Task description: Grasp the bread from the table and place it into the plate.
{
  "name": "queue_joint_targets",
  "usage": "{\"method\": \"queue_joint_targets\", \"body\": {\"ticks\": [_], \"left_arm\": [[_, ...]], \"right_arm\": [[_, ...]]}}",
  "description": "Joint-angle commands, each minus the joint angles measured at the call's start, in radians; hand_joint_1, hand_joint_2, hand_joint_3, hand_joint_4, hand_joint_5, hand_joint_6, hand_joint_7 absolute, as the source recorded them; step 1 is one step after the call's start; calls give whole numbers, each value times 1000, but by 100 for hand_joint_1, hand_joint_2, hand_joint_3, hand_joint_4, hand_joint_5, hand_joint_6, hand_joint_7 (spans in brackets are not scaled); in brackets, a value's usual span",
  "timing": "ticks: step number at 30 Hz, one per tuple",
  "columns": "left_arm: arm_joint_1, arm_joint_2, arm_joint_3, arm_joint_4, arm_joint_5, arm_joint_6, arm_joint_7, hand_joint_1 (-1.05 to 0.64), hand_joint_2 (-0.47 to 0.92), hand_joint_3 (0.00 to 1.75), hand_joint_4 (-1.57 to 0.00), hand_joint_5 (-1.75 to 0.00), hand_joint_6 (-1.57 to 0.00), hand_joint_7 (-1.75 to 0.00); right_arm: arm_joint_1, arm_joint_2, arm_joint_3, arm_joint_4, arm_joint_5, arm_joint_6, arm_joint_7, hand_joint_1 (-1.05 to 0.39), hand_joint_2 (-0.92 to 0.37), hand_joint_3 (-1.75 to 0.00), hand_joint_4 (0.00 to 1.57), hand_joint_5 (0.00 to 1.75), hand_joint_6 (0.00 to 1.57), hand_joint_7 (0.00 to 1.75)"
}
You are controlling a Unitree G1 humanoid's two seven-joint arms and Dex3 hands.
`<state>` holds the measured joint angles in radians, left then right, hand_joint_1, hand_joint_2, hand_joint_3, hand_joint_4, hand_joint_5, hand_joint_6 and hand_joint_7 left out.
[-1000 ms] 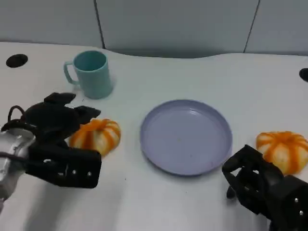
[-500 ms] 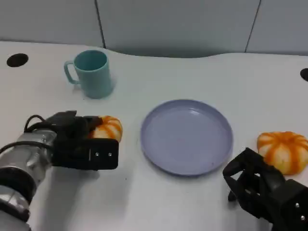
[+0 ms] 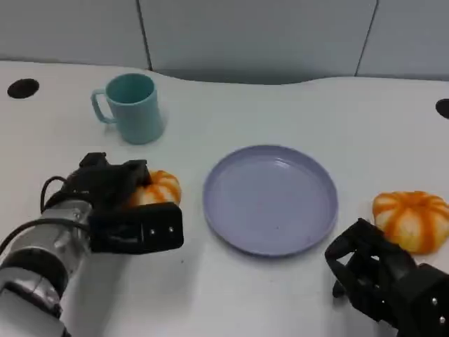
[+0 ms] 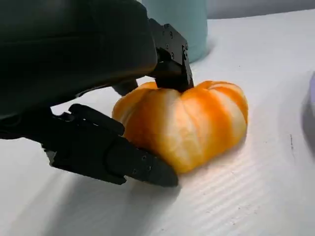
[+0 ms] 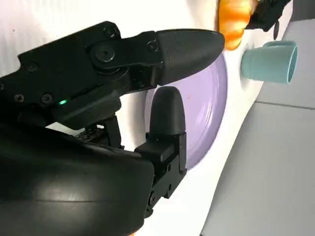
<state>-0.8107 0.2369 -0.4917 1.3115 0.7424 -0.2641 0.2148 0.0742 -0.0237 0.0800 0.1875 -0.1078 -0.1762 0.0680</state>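
Left hand [image 3: 119, 203] fingers closed around bread [image 3: 158, 188] on table; right hand [image 3: 382, 270] curled, empty.

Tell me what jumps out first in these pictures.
The left hand wraps its fingers around an orange-and-white bread on the table, left of the empty lilac plate. A second matching bread sits right of the plate, beside the right hand.

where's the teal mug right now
In the head view the teal mug stands upright at the table's far left, beyond the left hand and its bread.
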Motion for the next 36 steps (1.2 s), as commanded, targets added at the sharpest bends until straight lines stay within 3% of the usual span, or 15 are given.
{"method": "queue_joint_targets", "body": {"ticks": [1, 4, 14, 17, 20, 24, 31, 36], "left_arm": [[48, 14, 39, 11, -58, -80, 85, -24, 92, 14, -77, -175, -54, -175], [60, 17, 62, 13, -91, -109, 90, -24, 92, 20, -76, -175, -51, -175], [104, 14, 210, -36, -266, -295, 91, -18, 87, 12, -78, -175, -53, -175], [110, -18, 337, -75, -444, -345, -76, -15, 87, 11, -79, -175, -56, -175], [99, -46, 420, -162, -599, -285, -294, -21, 86, 10, -79, -175, -56, -175], [96, -63, 413, -277, -627, -268, -393, -17, 87, 8, -80, -175, -56, -175], [62, -100, 354, -331, -570, -265, -418, -14, 88, 8, -84, -175, -62, -175], [-44, -208, 214, -229, -408, -212, -358, -15, 85, 7, -91, -175, -71, -175]], "right_arm": [[3, -10, -5, -7, 5, 3, -3, -27, -92, -34, 54, 175, 36, 174], [1, -12, -5, -1, 9, -4, 2, -27, -92, -34, 54, 175, 35, 175], [2, -6, -4, -3, 12, 1, 1, -27, -92, -35, 55, 175, 36, 175], [-2, -2, -2, -2, 10, 6, -2, -27, -92, -35, 56, 175, 37, 175], [-9, 0, -2, 8, 15, 2, 3, -27, -92, -35, 56, 175, 36, 175], [-15, 4, 0, 14, 13, 2, -1, -28, -92, -34, 57, 175, 37, 175], [-15, 9, 4, 13, 11, 6, -9, -28, -92, -34, 55, 175, 36, 175], [-10, 10, 22, 1, -13, 17, -23, -29, -92, -34, 56, 175, 35, 175]]}}
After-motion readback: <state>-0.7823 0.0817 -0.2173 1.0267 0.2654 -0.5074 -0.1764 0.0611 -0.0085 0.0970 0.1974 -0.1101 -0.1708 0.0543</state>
